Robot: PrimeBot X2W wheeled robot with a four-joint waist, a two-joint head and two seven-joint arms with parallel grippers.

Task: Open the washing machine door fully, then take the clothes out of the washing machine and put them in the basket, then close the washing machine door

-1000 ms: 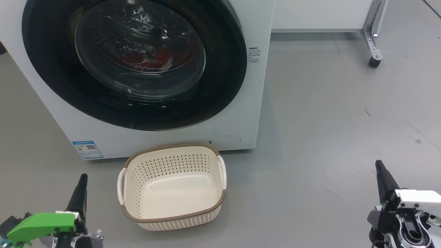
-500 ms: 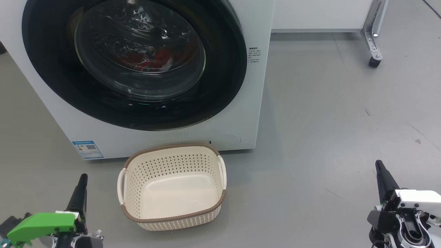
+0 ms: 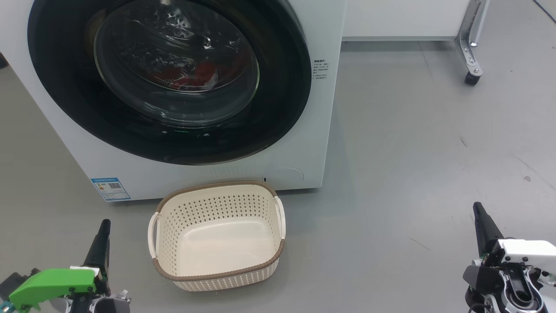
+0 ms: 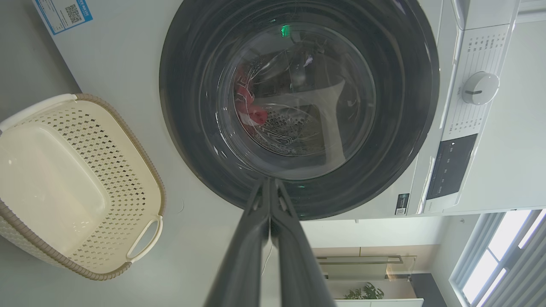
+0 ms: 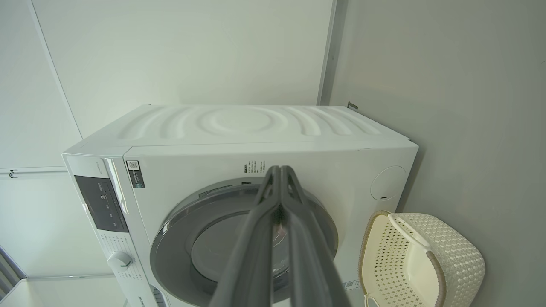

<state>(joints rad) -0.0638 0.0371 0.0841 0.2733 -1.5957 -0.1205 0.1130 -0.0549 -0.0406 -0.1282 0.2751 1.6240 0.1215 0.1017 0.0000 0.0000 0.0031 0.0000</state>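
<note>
left gripper (image 3: 104, 225): lower left, fingers pointing up, closed | right gripper (image 3: 477, 208): lower right, fingers pointing up, closed

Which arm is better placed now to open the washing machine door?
Probably left: the left gripper sits below the closed washing machine door, pointing at its rim; the right gripper is farther off to the side.

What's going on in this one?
Nothing is being handled yet. The washing machine has its door shut, with red clothes visible through it. The basket sits empty on the floor in front. The robot's left fingers and right fingers are shut on nothing, low on either side of the basket, away from the machine.
</note>
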